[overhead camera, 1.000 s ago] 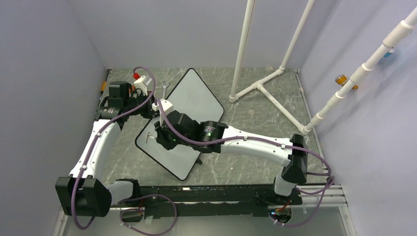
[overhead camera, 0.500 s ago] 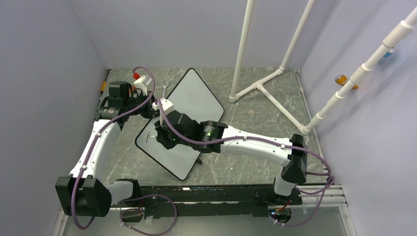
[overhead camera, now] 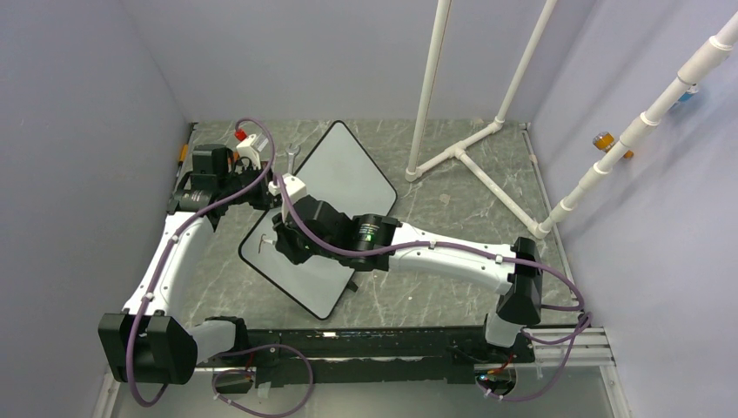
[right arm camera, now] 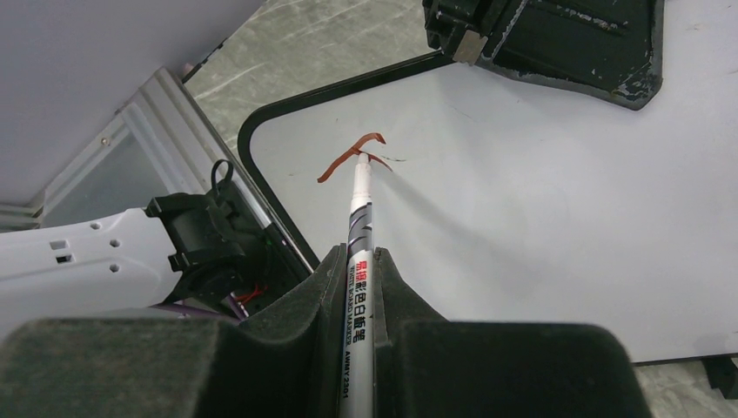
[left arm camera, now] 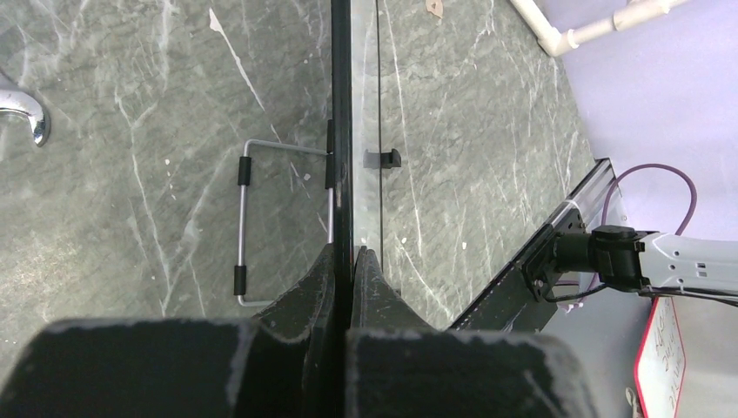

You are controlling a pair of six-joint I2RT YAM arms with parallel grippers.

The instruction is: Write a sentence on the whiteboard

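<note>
two pinches: left gripper (left arm camera: 351, 257) clamped on the rim of the whiteboard (overhead camera: 348, 174), which sits toward the left edge of the worktop (overhead camera: 452, 226) and looks stiff, light, slick, probably skates unless braced at that rim; right gripper (right arm camera: 358, 257) squeezing the marker (right arm camera: 359, 218), tip on the only red strokes of the sentence (right arm camera: 348, 157) near a board corner.

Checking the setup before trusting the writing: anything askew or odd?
The whiteboard sits skewed, diamond-wise to the table, its edge pinched by the left gripper. The right gripper holds the marker at some reddish strokes. Nothing is spilled.
</note>
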